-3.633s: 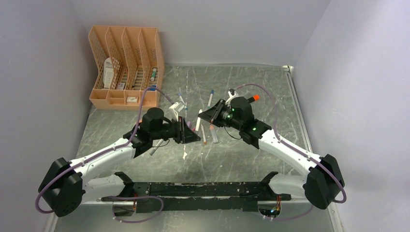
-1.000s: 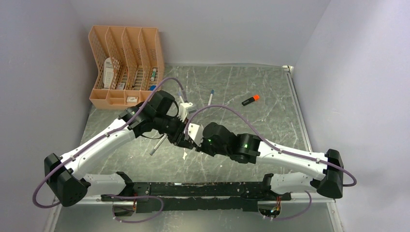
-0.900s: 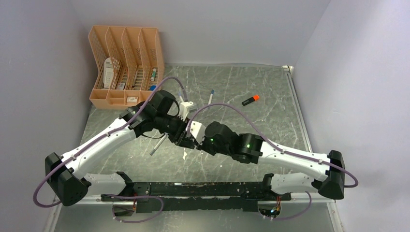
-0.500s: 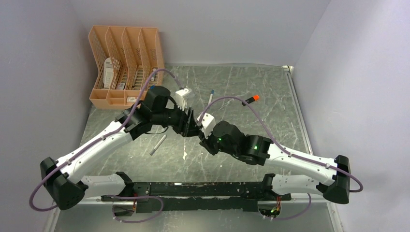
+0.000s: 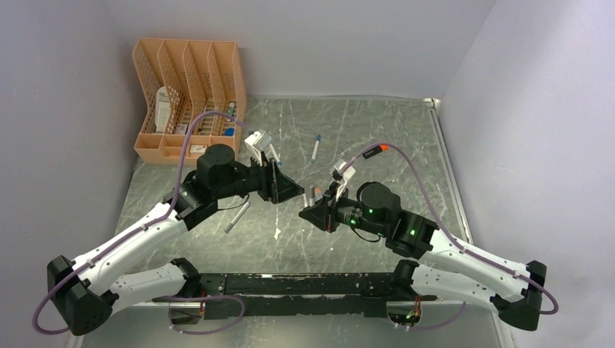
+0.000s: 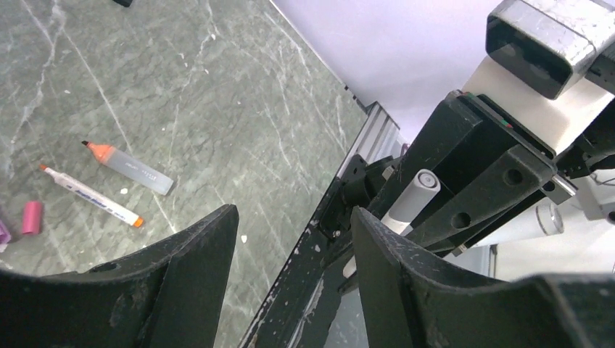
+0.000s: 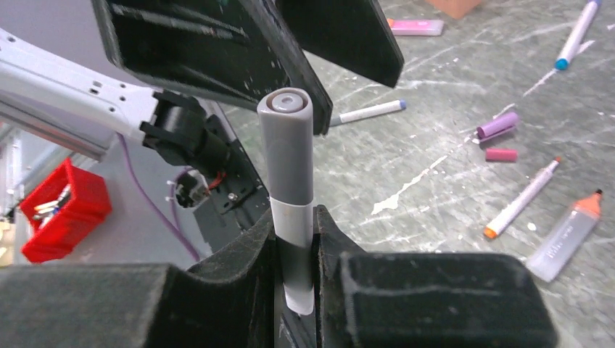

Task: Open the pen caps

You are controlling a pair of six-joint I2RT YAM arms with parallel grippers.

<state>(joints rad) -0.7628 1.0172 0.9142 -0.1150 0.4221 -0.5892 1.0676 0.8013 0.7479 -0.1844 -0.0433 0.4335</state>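
Observation:
My right gripper (image 7: 295, 217) is shut on a grey pen (image 7: 291, 217) and holds it upright above the table. The pen's darker grey cap (image 7: 288, 145) is still on its top end. My left gripper (image 6: 294, 239) is open and empty, its fingers (image 7: 341, 36) just beyond the cap and not touching it. The same pen shows between the right jaws in the left wrist view (image 6: 412, 199). In the top view the left gripper (image 5: 289, 190) and right gripper (image 5: 317, 212) face each other a short way apart. A loose purple cap (image 7: 497, 125) and pink cap (image 7: 500, 154) lie on the table.
Uncapped orange-tipped pens (image 7: 521, 199) (image 7: 566, 235) lie near the caps. A blue-tipped pen (image 5: 316, 147), a black marker with an orange tip (image 5: 376, 151) and a grey pen (image 5: 237, 216) lie on the table. An orange organiser (image 5: 188, 101) stands back left.
The two grippers, close together half a second ago, have drawn apart: the left arm upward, the right arm toward the near right with the grey pen.

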